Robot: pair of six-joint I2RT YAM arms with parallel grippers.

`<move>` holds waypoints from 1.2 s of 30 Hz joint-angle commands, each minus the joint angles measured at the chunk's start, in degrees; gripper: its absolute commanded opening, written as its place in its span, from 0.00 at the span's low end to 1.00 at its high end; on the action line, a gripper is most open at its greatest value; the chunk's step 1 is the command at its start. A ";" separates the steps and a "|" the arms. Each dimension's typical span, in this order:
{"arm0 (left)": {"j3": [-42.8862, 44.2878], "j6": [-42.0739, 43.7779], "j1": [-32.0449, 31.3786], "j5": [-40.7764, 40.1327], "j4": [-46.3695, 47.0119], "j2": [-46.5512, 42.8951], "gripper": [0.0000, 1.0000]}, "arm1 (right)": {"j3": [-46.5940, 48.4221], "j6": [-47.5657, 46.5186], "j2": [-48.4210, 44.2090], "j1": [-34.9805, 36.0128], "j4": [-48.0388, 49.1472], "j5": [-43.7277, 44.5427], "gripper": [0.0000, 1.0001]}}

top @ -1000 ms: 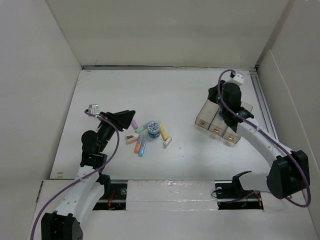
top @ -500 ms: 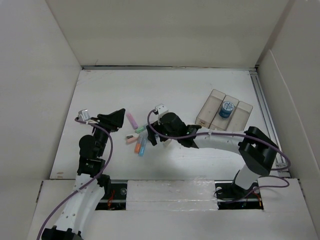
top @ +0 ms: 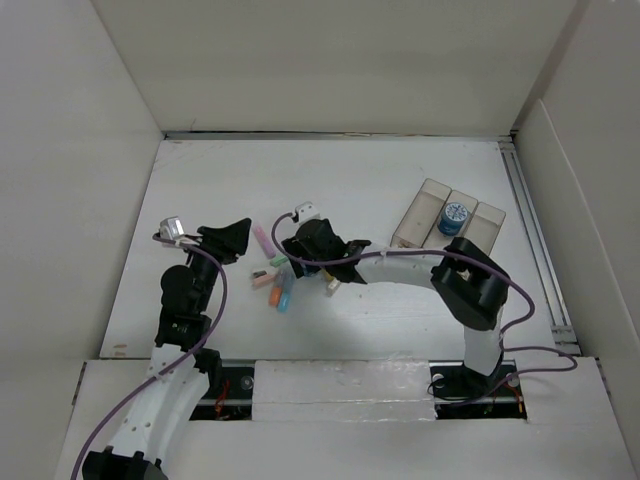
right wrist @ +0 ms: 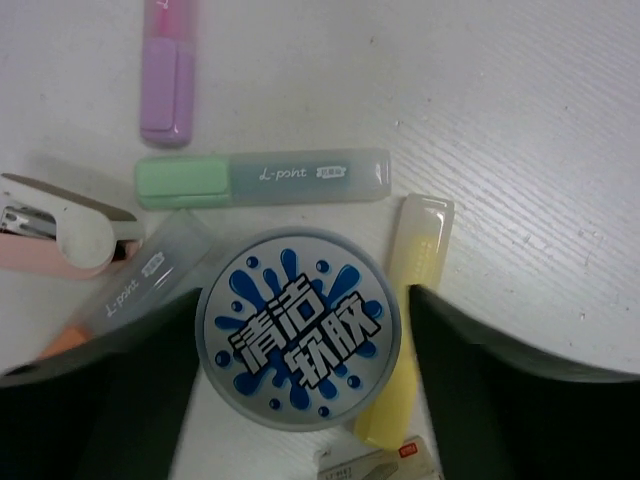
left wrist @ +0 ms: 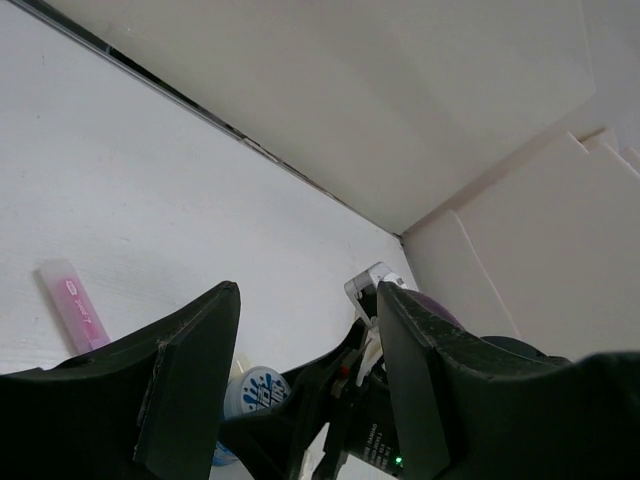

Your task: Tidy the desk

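White panel walls (top: 330, 60) box in the bench (top: 350, 180), which lies flat beneath both of your end effectors. Your right end effector (right wrist: 300, 350) sits low over a cluster of stationery. Its fingers (right wrist: 510, 400) are spread wide on either side of a round tub (right wrist: 298, 328) with a blue-and-white lid, and you cannot tell from the wrist view whether either finger touches it.

A yellow highlighter (right wrist: 415, 270) lies between the tub and one finger, just beside the tub. Just beyond the fingertips a green highlighter (right wrist: 260, 178) lies crosswise, with a pink highlighter (right wrist: 167, 70) farther out. On the other finger's side, a pink stapler (right wrist: 50, 235) sits next to an orange highlighter (right wrist: 140, 290).

Your left end effector (left wrist: 305, 370) hangs above the bench, fingers apart and holding nothing, with the pink highlighter ahead of it.

Well away from the right end effector, a three-compartment tray (top: 420, 222) holds a second tub (top: 453, 217) in its middle compartment.
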 commanded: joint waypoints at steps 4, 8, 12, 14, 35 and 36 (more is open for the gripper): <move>2.23 0.46 -0.24 2.06 2.95 0.12 0.53 | 4.54 2.11 -0.55 1.25 1.12 5.38 0.60; 2.23 0.46 -0.24 2.41 3.21 0.38 0.53 | 0.35 4.40 -9.84 0.21 4.80 8.70 0.56; 2.31 0.37 -0.24 3.47 3.92 0.82 0.53 | -7.57 7.82 -26.34 -6.64 7.27 11.09 0.56; 2.49 0.46 -0.24 3.56 3.74 1.00 0.53 | -11.79 11.16 -31.55 -10.59 7.01 13.19 0.56; 2.05 -0.60 -0.24 7.51 6.73 3.81 0.53 | -31.58 22.42 -48.54 -41.29 -3.97 9.86 0.57; 1.88 -0.51 -0.24 7.34 6.90 3.90 0.53 | -31.84 22.77 -48.80 -41.29 -4.24 10.56 0.58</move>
